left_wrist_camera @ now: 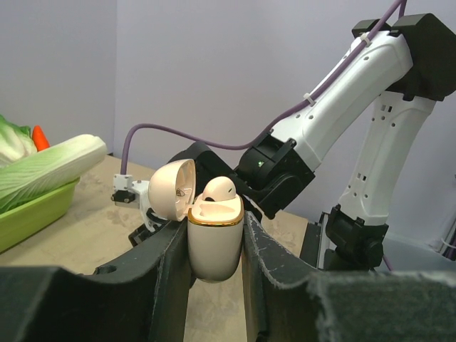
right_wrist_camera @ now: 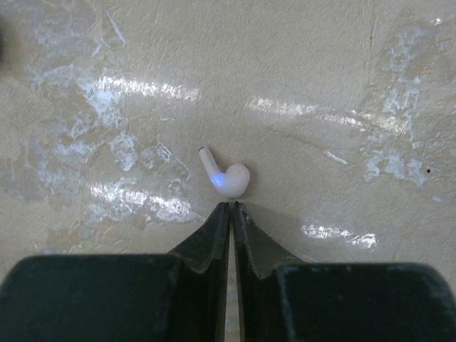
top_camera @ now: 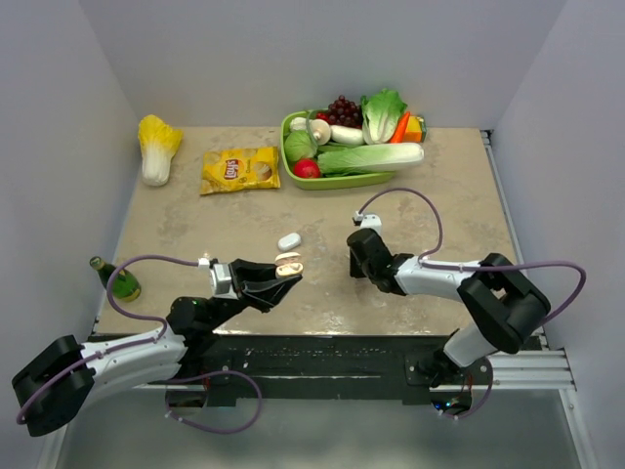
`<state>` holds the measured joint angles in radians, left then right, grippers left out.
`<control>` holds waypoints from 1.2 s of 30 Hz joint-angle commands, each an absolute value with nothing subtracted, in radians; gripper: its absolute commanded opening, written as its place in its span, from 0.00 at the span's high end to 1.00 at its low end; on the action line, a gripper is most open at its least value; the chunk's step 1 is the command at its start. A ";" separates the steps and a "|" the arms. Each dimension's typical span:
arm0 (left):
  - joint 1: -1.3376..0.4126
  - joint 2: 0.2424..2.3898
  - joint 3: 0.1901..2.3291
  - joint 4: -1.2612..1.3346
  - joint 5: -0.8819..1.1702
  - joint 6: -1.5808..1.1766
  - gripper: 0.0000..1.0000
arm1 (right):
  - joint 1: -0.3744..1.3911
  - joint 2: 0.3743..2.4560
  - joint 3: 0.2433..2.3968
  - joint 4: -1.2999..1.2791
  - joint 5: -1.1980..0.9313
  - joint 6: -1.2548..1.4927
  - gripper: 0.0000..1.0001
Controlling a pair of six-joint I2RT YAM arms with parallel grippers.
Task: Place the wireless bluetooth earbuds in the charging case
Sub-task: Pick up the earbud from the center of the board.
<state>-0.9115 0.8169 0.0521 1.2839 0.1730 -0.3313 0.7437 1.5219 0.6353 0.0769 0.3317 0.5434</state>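
My left gripper (top_camera: 289, 266) is shut on the charging case (left_wrist_camera: 214, 246), held upright between its fingers (left_wrist_camera: 171, 278) above the table. The lid (left_wrist_camera: 171, 189) stands open to the left. One earbud (left_wrist_camera: 219, 188) sits in the case's right-hand slot, its head sticking up. The second earbud (right_wrist_camera: 228, 176) lies on the table with a blue light on it. My right gripper (right_wrist_camera: 232, 205) is shut and empty, its tips just short of that earbud. In the top view the right gripper (top_camera: 359, 266) is right of the case (top_camera: 289, 264) and hides the loose earbud.
A small white oval object (top_camera: 289, 240) lies on the table just beyond the case. At the back are a green tray (top_camera: 293, 166) of vegetables, a yellow chips bag (top_camera: 239, 169) and a cabbage (top_camera: 156, 147). A green bottle (top_camera: 119, 281) lies at the left edge.
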 commanded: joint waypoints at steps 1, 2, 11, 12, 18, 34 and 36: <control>-0.908 0.807 0.040 1.793 0.161 -0.334 1.00 | 0.719 1.562 0.681 0.080 0.370 0.554 0.87; -0.908 0.807 0.040 1.792 0.161 -0.334 1.00 | 0.716 1.575 0.689 0.078 0.367 0.554 0.86; -0.908 0.807 0.038 1.787 0.163 -0.339 1.00 | 0.658 1.631 0.729 0.087 0.357 0.543 0.82; -0.908 0.807 0.038 1.789 0.164 -0.337 1.00 | 0.654 1.644 0.735 0.086 0.357 0.543 0.81; -0.908 0.801 0.037 1.781 0.164 -0.337 1.00 | 0.638 1.684 0.795 0.069 0.342 0.529 0.80; -0.910 0.796 0.041 1.764 0.161 -0.337 1.00 | 0.637 1.541 0.850 -0.033 0.278 0.473 0.54; -0.910 0.799 0.040 1.766 0.163 -0.339 1.00 | 0.637 1.593 0.873 -0.049 0.256 0.465 0.53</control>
<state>-0.9115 0.8017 0.0521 1.2842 0.1722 -0.3317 0.6403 1.5253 0.7986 -0.0029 0.3195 0.5041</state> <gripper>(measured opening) 0.348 0.460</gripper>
